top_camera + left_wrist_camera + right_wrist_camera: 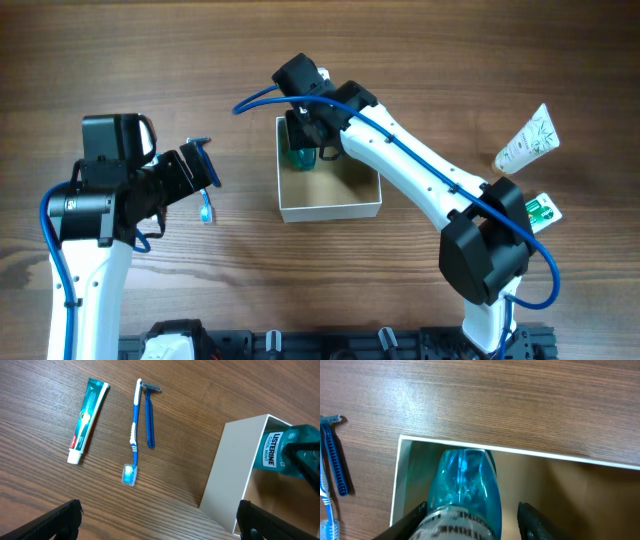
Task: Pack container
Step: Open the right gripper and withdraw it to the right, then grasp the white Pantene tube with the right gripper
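Note:
The container (330,212) is a square open-top box with white walls and a tan inside, at the table's middle; it also shows in the left wrist view (230,475) and the right wrist view (520,451). A blue Listerine mouthwash bottle (300,157) (275,450) (465,480) is inside it at the far left corner. My right gripper (305,135) (470,510) reaches into the box around the bottle. One finger is against the bottle and the other stands apart, so it is open. My left gripper (205,170) (160,510) is open and empty, left of the box.
A toothpaste tube (89,419), a blue toothbrush (134,430) (207,210) and a blue razor (148,415) (332,460) lie on the table left of the box. A white tube (528,140) and a small green-and-white packet (540,210) lie at the right.

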{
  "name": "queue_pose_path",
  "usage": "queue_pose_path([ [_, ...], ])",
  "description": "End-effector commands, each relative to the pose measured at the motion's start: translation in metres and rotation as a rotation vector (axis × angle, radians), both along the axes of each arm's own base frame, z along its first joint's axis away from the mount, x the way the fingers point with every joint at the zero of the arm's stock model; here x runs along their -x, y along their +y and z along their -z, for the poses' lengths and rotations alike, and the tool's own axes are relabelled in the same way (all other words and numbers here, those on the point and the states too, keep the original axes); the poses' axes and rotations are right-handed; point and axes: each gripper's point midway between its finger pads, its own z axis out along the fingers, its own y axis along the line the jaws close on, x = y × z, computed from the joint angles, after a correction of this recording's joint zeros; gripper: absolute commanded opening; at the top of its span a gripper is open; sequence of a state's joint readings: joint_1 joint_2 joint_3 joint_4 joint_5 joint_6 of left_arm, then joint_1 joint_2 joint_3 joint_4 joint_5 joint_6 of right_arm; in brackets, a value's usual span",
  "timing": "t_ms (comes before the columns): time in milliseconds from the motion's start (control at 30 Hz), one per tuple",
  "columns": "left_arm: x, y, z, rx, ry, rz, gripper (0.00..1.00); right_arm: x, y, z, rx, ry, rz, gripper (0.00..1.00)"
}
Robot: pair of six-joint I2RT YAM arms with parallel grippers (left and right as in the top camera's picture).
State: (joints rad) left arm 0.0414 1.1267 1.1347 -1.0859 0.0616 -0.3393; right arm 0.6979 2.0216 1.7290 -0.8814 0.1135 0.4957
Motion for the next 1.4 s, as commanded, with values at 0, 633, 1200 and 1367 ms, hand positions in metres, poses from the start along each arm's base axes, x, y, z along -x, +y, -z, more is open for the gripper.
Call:
queue_pose_path([
  [0,-0.002,0.0,-0.006,0.01,-0.012,-0.008,1.0,-0.002,0.001,-0.006,0.021,-0.024,-0.025,0.64],
  [633,-0.003,0.0,-0.006,0.01,-0.018,-0.008,1.0,0.047,-0.024,-0.135,-0.085,-0.165,-0.212,0.66],
  [1200,-0.004,0.0,-0.007,0.01,-0.021,-0.008,1.0,0.054,-0.348,-0.212,-0.003,-0.275,0.455,1.0],
  [1367,-0.004,0.0,-0.007,0.009,-0.021,-0.008,1.0,0.065,-0.405,-0.155,0.036,-0.094,0.583,1.0],
])
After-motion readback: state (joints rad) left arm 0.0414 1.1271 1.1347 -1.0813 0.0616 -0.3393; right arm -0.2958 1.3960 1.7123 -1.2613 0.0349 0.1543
